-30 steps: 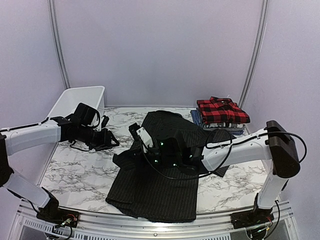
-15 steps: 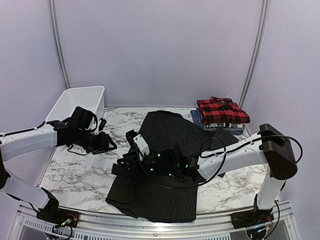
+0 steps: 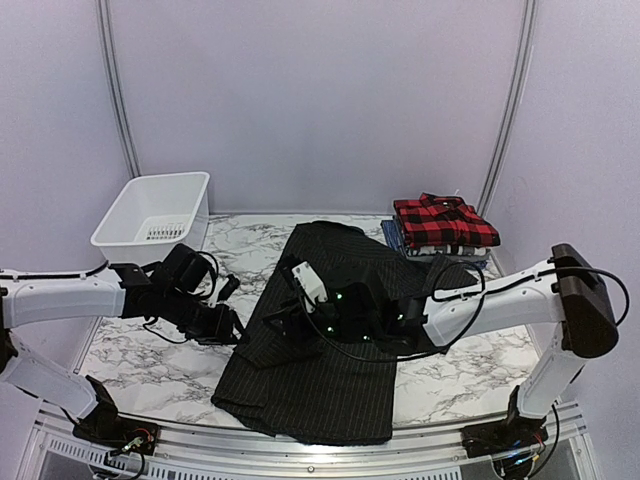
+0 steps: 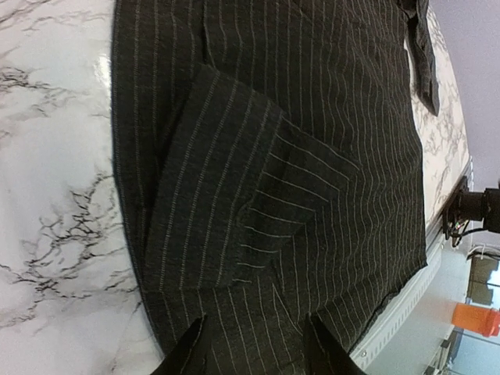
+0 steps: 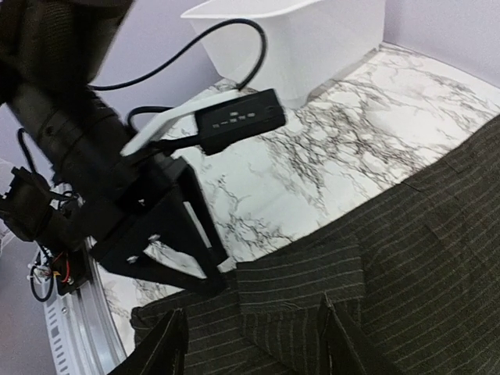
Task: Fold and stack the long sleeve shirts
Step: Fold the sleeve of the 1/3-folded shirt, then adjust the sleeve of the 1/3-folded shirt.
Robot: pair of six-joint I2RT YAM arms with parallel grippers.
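Black pinstriped shirt (image 3: 310,385): soft matt cloth, creased. Tabletop (image 3: 140,365) gleams, a polished marble look. Bin (image 3: 150,215), smooth white plastic. Plaid shirt (image 3: 440,222), woven cloth.

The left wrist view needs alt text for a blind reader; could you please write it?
A black pinstriped shirt lies spread on a marble table, a flap of its cloth folded back on top. The left gripper, open, shows at the bottom, over the shirt.

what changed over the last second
The right gripper let go of the sleeve of the pinstriped shirt, now folded onto the body. The left gripper moved from beside the bin to the shirt's left edge. The folded stack and bin stayed put.
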